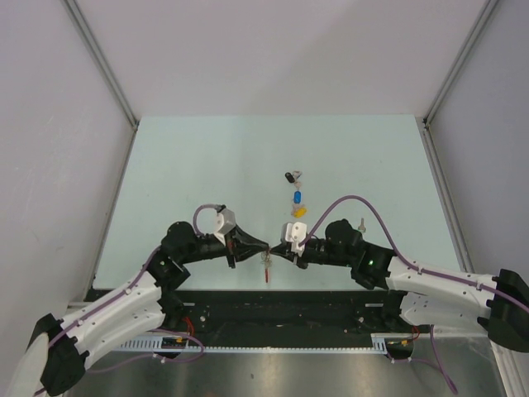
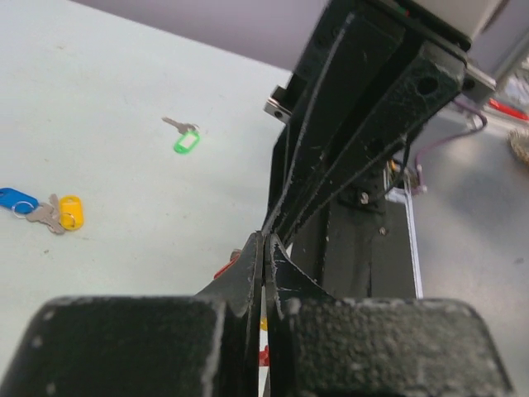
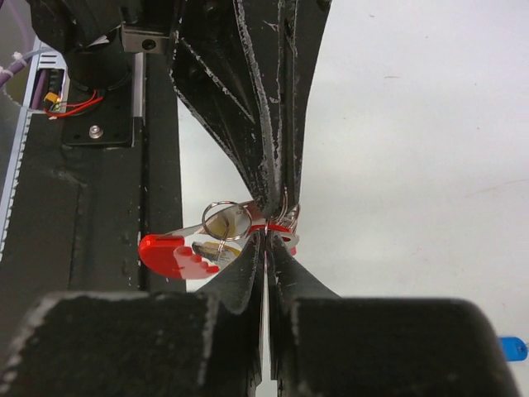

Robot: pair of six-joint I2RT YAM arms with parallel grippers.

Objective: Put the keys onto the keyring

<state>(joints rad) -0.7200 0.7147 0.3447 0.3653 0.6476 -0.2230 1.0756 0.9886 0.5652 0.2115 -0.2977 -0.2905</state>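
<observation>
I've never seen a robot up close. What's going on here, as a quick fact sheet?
left gripper: shut on the keyring
right gripper: shut on it too, tip to tip
keyring: red, held at the near edge of the table
loose keys: black tag, blue tag, yellow tag, green tag, all on the table

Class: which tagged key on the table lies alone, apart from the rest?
The green-tagged key; the blue-tagged key and yellow-tagged key lie together.
</observation>
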